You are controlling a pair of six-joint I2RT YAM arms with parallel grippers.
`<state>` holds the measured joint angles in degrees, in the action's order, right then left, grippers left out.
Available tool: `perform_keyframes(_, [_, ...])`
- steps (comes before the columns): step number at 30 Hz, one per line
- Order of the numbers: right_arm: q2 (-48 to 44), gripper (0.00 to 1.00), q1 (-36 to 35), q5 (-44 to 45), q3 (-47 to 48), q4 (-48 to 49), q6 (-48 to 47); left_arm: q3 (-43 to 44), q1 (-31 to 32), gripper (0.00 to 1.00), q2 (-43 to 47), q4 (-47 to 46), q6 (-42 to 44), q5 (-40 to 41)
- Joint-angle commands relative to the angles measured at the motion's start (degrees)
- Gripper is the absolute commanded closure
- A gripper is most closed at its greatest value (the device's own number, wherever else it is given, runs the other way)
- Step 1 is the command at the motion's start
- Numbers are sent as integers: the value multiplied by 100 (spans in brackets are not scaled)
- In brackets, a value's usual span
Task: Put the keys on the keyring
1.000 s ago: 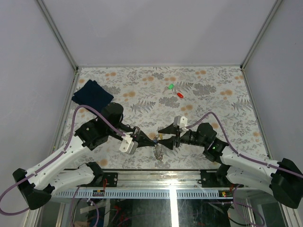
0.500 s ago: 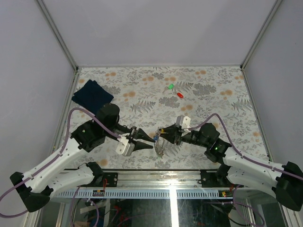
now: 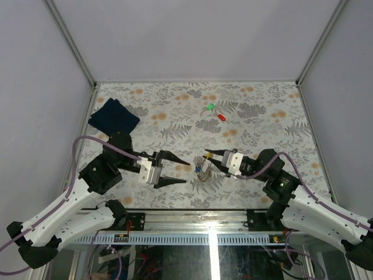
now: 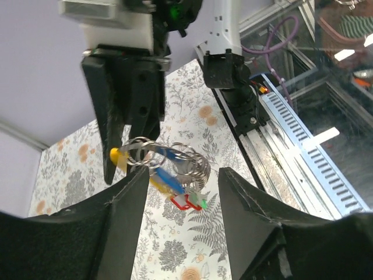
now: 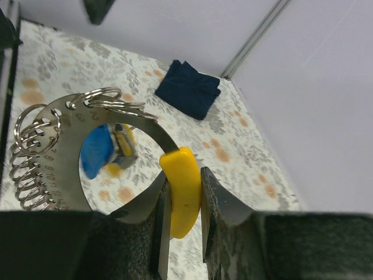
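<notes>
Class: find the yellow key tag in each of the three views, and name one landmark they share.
Top external: yellow key tag just right of centre.
Left wrist: left of centre.
Right wrist: bottom centre, pinched between the fingers.
Shared landmark: the silver keyring beside it.

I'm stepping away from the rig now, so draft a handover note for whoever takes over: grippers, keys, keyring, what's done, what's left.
The left gripper is open and empty.
The right gripper is shut on the yellow tag, with the keyring hanging from it.
The blue-tagged key hangs on the ring too, so yellow and blue look done.
The green-tagged key and red-tagged key lie loose at the far side of the table.
Left: fetch and thread those two.
</notes>
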<state>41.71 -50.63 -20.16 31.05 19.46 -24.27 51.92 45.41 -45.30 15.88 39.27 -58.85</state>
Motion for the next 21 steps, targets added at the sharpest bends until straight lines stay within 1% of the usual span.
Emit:
perform_keyframes(1, [-285,98,-21,90,565,-627,-1418,-54,43,47,73,-1062,-1621,678])
perform_keyframes(6, [-416,99,-25,74,766,-1045,-2052,-19,44,47,66,-1364,-2311,840])
perform_keyframes(11, [-378,99,-20,154,1093,-1442,-2365,-158,44,49,95,-1923,-2883,901])
perform_keyframes(15, [-298,99,-20,162,1313,-1614,-2338,-289,39,52,91,-2478,-3452,1012])
perform_keyframes(21, [-377,100,-21,94,1316,-1473,-2063,-316,43,53,38,-2709,-3957,1249])
